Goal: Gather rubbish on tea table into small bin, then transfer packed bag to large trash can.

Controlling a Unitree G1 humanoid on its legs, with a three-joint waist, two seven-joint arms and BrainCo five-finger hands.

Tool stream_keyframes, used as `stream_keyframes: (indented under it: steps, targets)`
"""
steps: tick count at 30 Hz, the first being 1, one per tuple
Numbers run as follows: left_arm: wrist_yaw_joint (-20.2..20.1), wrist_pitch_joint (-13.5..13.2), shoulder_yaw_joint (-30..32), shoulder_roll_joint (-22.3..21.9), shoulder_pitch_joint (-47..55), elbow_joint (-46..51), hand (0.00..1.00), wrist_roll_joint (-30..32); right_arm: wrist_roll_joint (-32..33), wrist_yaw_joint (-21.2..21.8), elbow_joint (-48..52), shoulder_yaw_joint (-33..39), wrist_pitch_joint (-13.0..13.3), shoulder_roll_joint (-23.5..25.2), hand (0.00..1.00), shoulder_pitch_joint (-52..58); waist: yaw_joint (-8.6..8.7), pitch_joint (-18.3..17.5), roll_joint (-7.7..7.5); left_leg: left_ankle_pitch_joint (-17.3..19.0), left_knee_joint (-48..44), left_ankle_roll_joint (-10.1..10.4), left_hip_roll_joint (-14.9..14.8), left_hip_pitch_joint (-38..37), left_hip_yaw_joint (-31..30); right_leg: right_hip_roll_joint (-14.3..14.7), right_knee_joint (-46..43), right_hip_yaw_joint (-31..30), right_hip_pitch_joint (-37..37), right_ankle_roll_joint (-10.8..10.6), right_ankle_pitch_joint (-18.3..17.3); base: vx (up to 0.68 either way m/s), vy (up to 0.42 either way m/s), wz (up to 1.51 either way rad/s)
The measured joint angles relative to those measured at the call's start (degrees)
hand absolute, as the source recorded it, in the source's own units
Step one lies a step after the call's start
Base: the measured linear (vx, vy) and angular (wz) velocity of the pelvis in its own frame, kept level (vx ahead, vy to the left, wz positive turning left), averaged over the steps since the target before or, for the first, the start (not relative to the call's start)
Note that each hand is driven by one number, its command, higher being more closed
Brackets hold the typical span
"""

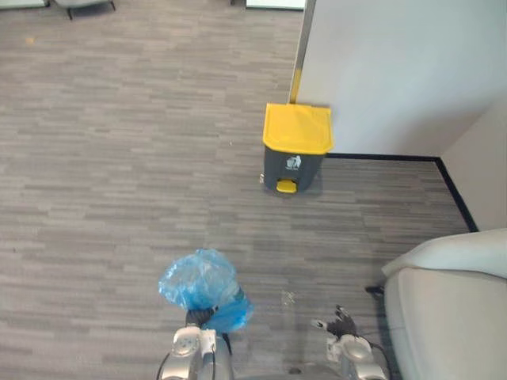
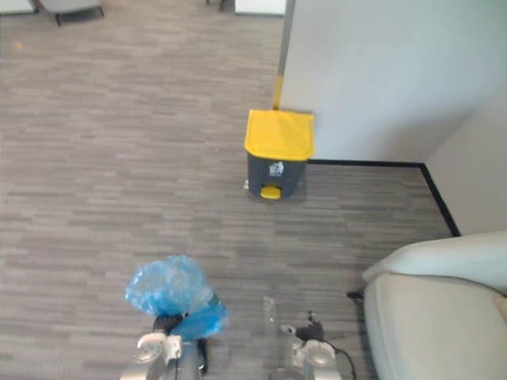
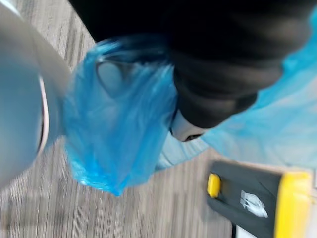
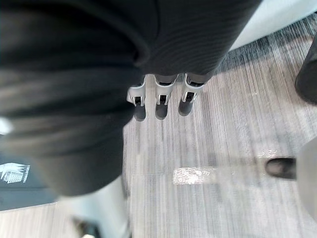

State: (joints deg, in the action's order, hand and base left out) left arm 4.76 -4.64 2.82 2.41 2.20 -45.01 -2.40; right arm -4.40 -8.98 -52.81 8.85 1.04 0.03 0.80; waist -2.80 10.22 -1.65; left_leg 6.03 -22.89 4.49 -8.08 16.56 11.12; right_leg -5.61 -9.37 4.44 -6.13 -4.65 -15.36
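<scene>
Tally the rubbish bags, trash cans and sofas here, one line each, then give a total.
blue rubbish bag: 1
grey trash can with yellow lid: 1
pale sofa: 1
Total: 3

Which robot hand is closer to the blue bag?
Left. The left hand is right up against the blue bag, at its lower edge. The right hand hangs open, off to the bag's right and well apart from it.
</scene>
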Motion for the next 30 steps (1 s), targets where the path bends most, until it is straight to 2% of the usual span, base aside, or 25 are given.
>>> stream_keyframes:
  steps: [2, 4, 5, 6, 7, 8, 9, 11, 12, 14, 15, 16, 17, 18, 19, 21, 23, 25, 26, 27, 28, 29, 30]
  targets:
    - [0.02, 0.04, -0.06, 0.95, 0.21, -0.79, 1.00, 0.01, 0.00, -0.04, -0.80, 0.04, 0.00, -0.37, 0.00, -0.83, -0.31, 0.12, 0.18, 0.63, -0.05, -0.99, 1.38, -0.53, 0.26, -0.78, 1.73, -0.21, -1.05, -0.43, 1.26, 0.16, 0.110, 0.01]
    - [0.08, 0.07, 0.07, 1.38, 0.68, -1.80, 1.00, 0.02, -0.08, 0.01, -1.16, 0.05, 0.07, -0.35, 0.00, -1.06, -0.44, 0.04, 0.36, 2.71, 0.84, -1.80, 2.33, -2.29, 0.78, -1.50, -0.41, -1.33, -0.86, -0.76, 1.22, 0.16, 0.130, -0.24]
    - [0.11, 0.14, 0.06, 1.42, 1.58, -2.34, 1.00, 0.05, -0.11, 0.01, -1.61, 0.05, 0.11, -0.39, 0.00, -1.04, -0.42, 0.03, 0.66, 3.79, 2.40, -1.94, 2.47, -3.91, 1.06, -1.65, -5.92, -2.57, 1.00, -1.09, 1.04, 0.09, 0.071, -0.38]
    - [0.11, 0.28, -0.68, 1.47, 2.33, -2.91, 1.00, 0.05, -0.11, 0.02, -2.07, 0.05, 0.12, -0.44, 0.00, -0.75, -0.29, 0.09, 0.71, 4.19, 4.05, -1.72, 2.70, -5.79, 1.22, -1.78, -15.09, -3.63, 5.08, -2.07, 1.19, 0.10, 0.084, -0.35]
    - [0.09, 0.30, -1.56, 1.92, 2.61, -2.75, 1.00, 0.06, -0.11, 0.02, -1.95, 0.01, 0.11, -0.20, 0.00, -0.25, -0.21, 0.26, 0.34, 4.22, 5.21, -1.77, 2.87, -7.14, 1.40, -2.38, -22.71, -3.95, 8.98, -3.99, 2.28, 0.14, 0.083, -0.23]
    - [0.13, 0.37, -3.11, 3.27, 3.00, -2.86, 1.00, 0.05, -0.15, 0.18, -0.55, -0.08, 0.16, 0.26, 0.00, 0.25, 0.21, 0.31, -0.53, 4.30, 7.92, -1.99, 4.19, -10.26, 1.72, -3.88, -38.13, -5.22, 16.71, -6.49, 7.48, 0.16, 0.067, -0.08]
    - [0.15, 0.44, -3.37, 3.52, 3.08, -2.93, 1.00, 0.06, -0.14, 0.25, -0.18, -0.08, 0.22, 0.28, 0.00, 0.35, 0.54, 0.32, -0.60, 4.47, 8.20, -2.22, 4.21, -10.94, 1.69, -3.99, -40.17, -5.21, 17.65, -5.70, 7.75, 0.16, 0.033, -0.03]
    - [0.40, 0.52, -3.28, 3.57, 3.07, -2.92, 1.00, 0.05, -0.16, 0.29, 0.20, -0.09, 0.32, 0.16, 0.00, 0.48, 0.80, 0.35, -0.90, 5.33, 9.24, -2.72, 4.21, -13.70, 1.70, -4.15, -42.67, -2.99, 20.54, -2.49, 3.02, 0.19, -0.014, -0.04]
    - [0.43, 0.49, -3.27, 3.30, 2.83, -2.84, 1.00, 0.00, -0.21, 0.30, 0.30, -0.09, 0.36, 0.11, 0.00, 0.30, 0.98, 0.39, -0.90, 5.69, 10.12, -2.83, 3.94, -15.21, 1.74, -4.24, -40.56, -0.25, 22.38, -0.96, 0.57, 0.23, -0.055, -0.02]
    - [0.43, 0.45, -3.21, 2.70, 2.58, -2.86, 1.00, 0.00, -0.24, 0.28, 0.23, -0.10, 0.50, 0.02, 0.00, -0.36, 1.47, 0.50, -0.77, 6.54, 10.84, -2.18, 3.06, -16.87, 1.56, -3.32, -31.44, 4.10, 24.87, 0.43, 0.24, 0.28, -0.119, 0.07]
    - [0.40, 0.44, -3.12, 2.64, 2.63, -2.97, 1.00, -0.02, -0.24, 0.29, -0.17, -0.15, 0.43, 0.03, 0.00, -0.95, 2.09, 0.60, -0.94, 7.46, 11.18, -1.05, 2.57, -17.94, 1.18, -1.80, -20.81, 4.90, 25.71, 0.77, 3.12, 0.42, -0.192, 0.21]
    - [0.36, 0.37, -2.61, 3.12, 2.50, -3.06, 1.00, -0.01, -0.27, 0.32, -0.79, -0.29, 0.33, -0.10, 0.00, -0.90, 2.61, 0.80, -1.76, 8.10, 12.42, -0.02, 3.31, -19.64, 0.41, -1.10, -10.58, 4.12, 24.75, 1.70, 9.95, 0.40, -0.187, 0.36]
    - [0.39, 0.37, -2.42, 2.75, 2.27, -3.50, 1.00, 0.00, -0.04, 0.44, -1.07, -0.05, 0.34, -0.36, 0.00, -0.87, 3.09, 0.85, -1.88, 8.35, 13.10, 0.50, 3.45, -20.92, -0.83, -0.59, -9.45, 4.38, 23.41, 3.38, 13.08, 0.44, -0.157, 0.23]
    - [0.35, 0.40, -2.21, 1.89, 1.72, -4.36, 1.00, -0.02, -0.30, 0.32, -1.76, 0.04, 0.34, -0.95, 0.00, -1.15, 3.23, 1.10, -0.19, 8.40, 14.51, 0.59, 2.68, -22.08, -2.42, 0.76, -9.23, 4.56, 22.37, 2.98, 12.78, 0.36, -0.097, -0.09]
    - [0.05, 0.00, -2.01, 1.65, 1.77, -4.35, 1.00, 0.00, -0.74, 0.37, -2.29, 0.02, 0.21, -1.83, 0.00, -2.30, 2.44, 1.02, 1.10, 7.96, 16.23, 0.13, 2.38, -23.14, -4.22, 1.80, -12.48, 4.29, 23.34, 4.51, 10.31, 0.42, -0.113, -0.26]
    - [0.07, 0.01, -2.04, 1.40, 0.92, -4.43, 1.00, 0.01, -0.76, 0.42, -2.29, 0.13, 0.06, -2.30, 0.00, -2.23, 2.62, 1.00, 1.38, 7.77, 15.47, 0.49, 1.73, -23.87, -5.55, 2.20, -17.05, 4.60, 24.07, 5.46, 5.89, 0.42, -0.167, -0.02]
    - [-0.03, 0.01, -2.02, 0.93, -0.23, -4.38, 1.00, 0.06, -0.71, 0.54, -1.95, 1.51, 0.03, -1.27, 0.00, -1.40, 3.13, 0.94, 1.55, 8.30, 9.24, 1.31, 0.00, -23.03, -6.78, 2.93, -15.20, 6.59, 20.52, 5.89, 3.89, 0.40, -0.156, 0.32]
    - [-0.19, 0.07, -2.01, -0.11, -0.86, -2.84, 1.00, 0.07, -0.71, 0.53, -1.55, 1.56, -0.06, -0.75, 0.00, -0.42, 3.27, 0.94, 1.62, 8.32, -6.73, 2.17, -2.70, -17.19, -7.12, 4.65, -11.38, 8.05, 15.26, 6.27, 3.62, 0.37, -0.118, 0.32]
    - [-0.37, 0.05, -2.02, -0.92, -0.78, -1.02, 1.00, 0.08, -0.66, 0.49, -0.49, 1.16, -0.16, -0.65, 0.00, 0.44, 2.90, 0.97, 1.83, 6.90, -19.27, 2.63, -5.48, -12.17, -6.70, 5.63, -9.10, 8.61, 11.59, 7.19, 3.12, 0.39, -0.041, 0.05]
    - [-0.55, 0.07, -2.07, -1.48, -0.31, 0.06, 1.00, 0.06, -0.60, 0.42, 0.51, 0.85, -0.10, -0.46, 0.00, 0.78, 2.49, 0.98, 1.95, 7.64, -26.79, 2.35, -7.46, -9.17, -5.25, 6.37, -8.06, 8.36, 9.09, 7.77, 2.74, 0.44, 0.015, -0.10]
    - [-0.60, 0.12, -2.11, -1.59, -0.25, 0.51, 1.00, 0.05, -0.58, 0.37, 0.58, 0.51, -0.11, -0.28, 0.00, 0.88, 2.33, 0.97, 1.85, 8.58, -29.51, 1.93, -8.19, -7.41, -3.97, 6.45, -7.28, 8.07, 7.54, 7.80, 2.70, 0.41, 0.065, -0.26]
    - [-0.76, 0.14, -2.15, -1.61, -0.18, 0.65, 1.00, 0.04, -0.57, 0.35, 0.88, 0.24, -0.10, -0.07, 0.00, 0.75, 2.15, 0.81, 1.52, 9.63, -29.99, 0.60, -8.40, -5.04, -1.99, 6.04, -6.19, 7.25, 5.64, 7.78, 2.71, 0.38, 0.111, -0.32]
    - [-1.07, 0.26, -2.10, -1.60, -0.28, 0.64, 1.00, 0.03, -0.45, 0.29, 1.78, 0.33, -0.18, 0.08, 0.00, 0.56, 1.86, 0.92, 1.47, 10.90, -26.40, 0.66, -8.11, -2.75, 0.10, 4.91, -5.92, 6.64, 4.14, 7.75, 2.72, 0.30, 0.128, -0.28]
